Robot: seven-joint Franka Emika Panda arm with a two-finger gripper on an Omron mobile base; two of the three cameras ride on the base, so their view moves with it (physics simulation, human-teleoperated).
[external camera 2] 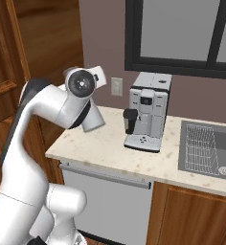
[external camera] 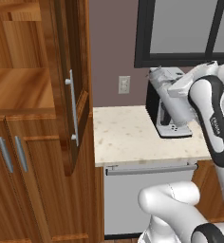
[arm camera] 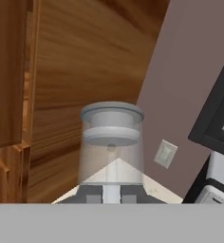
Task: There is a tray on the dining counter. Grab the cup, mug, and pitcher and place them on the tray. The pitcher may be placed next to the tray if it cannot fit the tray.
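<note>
Hand [arm camera: 111, 193] clamped on grey pitcher [arm camera: 111, 142], held above beige bench [external camera: 133, 133], near coffee machine [external camera 2: 147, 110].

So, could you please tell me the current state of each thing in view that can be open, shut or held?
pitcher: lid on, held in the pincer.
pincer: shut on the pitcher.
upper cabinet door: swung open.
lower cabinet doors: closed.
dishwasher: closed.

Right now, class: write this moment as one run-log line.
hand: shut on pitcher | pitcher: held above wall counter | nearby: coffee machine
</note>
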